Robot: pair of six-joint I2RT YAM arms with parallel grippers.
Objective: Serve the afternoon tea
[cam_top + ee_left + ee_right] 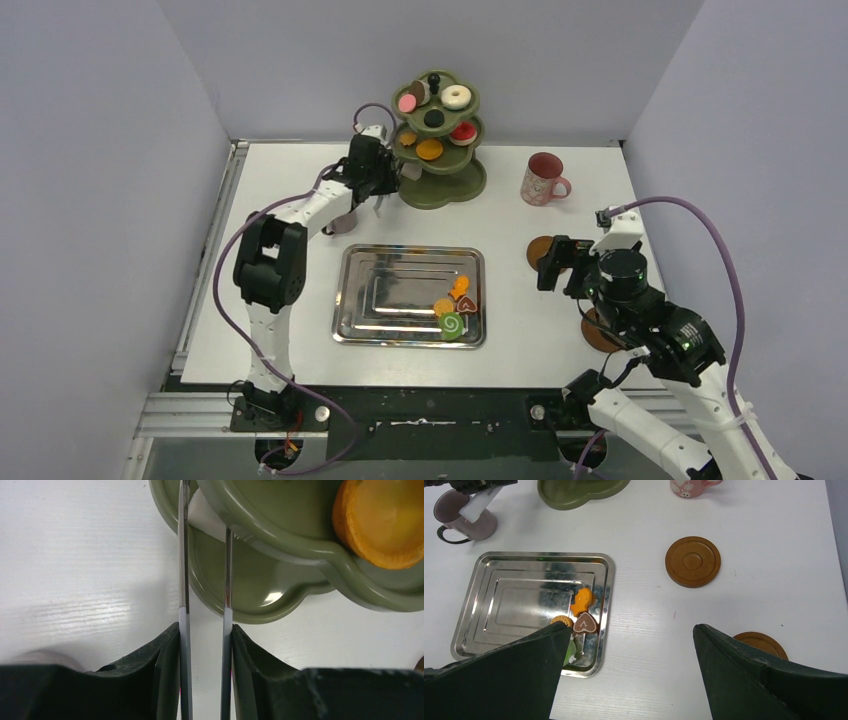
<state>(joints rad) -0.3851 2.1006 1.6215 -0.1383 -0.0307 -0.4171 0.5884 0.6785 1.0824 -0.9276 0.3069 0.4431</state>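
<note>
Gripping metal tongs (pixel 184 555) in L jaws, clenched on both blades. Pointing long axis straight ahead, away from base, into olive-green stand (pixel 450 190) at back of bench (pixel 530 330). Can't see tips past mid-tier rim in L wrist view, so can't tell whether anything is pinched there.

Already on stand: donut (pixel 457 96) up top, orange macaron (pixel 380 522) on mid tier, plus several more rounds.

Left to move, judging by layout: four sweets in near-R corner of steel tray (pixel 400 285), i.e. orange fish-shaped bit (pixel 583 600), brown heart (pixel 586 624), green swirl roll (pixel 451 325) and biscuit (pixel 442 307). From tong tips, back toward base and to R. Nearer R arm, but tongs are w/ L, so prob. L's job.

In the way on any swing back: mauve mug (pixel 466 517), just beside L wrist, L of stand, behind tray's back-L corner.

R jaws spread wide, nothing between, hovering over bench btwn tray and two brown coasters (pixel 692 561). Pink mug (pixel 543 180) back R, not yet on a coaster.
</note>
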